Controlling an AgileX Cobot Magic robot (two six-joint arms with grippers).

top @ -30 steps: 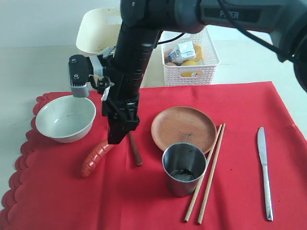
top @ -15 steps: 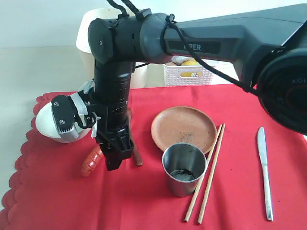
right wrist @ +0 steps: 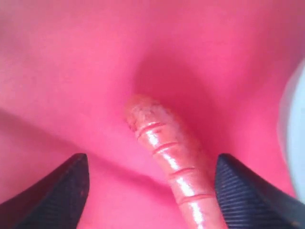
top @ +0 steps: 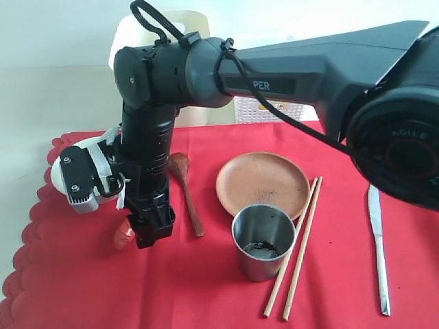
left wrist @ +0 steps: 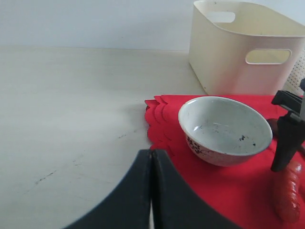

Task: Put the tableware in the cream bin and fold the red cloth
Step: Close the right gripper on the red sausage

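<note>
My right gripper [top: 145, 234] reaches across to the left side of the red cloth [top: 206, 288] and stands open, low over a sausage [right wrist: 169, 157]. The sausage lies between its fingers [right wrist: 255, 191], nearer one of them, unclamped. The pale bowl [left wrist: 224, 128] sits just beyond on the cloth, mostly hidden by the wrist in the exterior view. Wooden spoon [top: 186, 195], brown plate [top: 263, 179], steel cup [top: 264, 241], chopsticks [top: 296, 247] and knife [top: 377, 247] lie on the cloth. The cream bin [left wrist: 243, 52] stands behind the bowl. My left gripper [left wrist: 151, 153] is shut and empty, off the cloth's scalloped edge.
The white lattice basket [top: 274, 110] is mostly hidden behind my right arm, beside the cream bin [top: 127, 38]. That arm spans the back of the scene from the right. Bare pale tabletop [left wrist: 71, 105] lies left of the cloth.
My right gripper has moved down and left, from beside the spoon to low over the sausage's end. The spoon's bowl now shows; the arm covers more of the basket.
</note>
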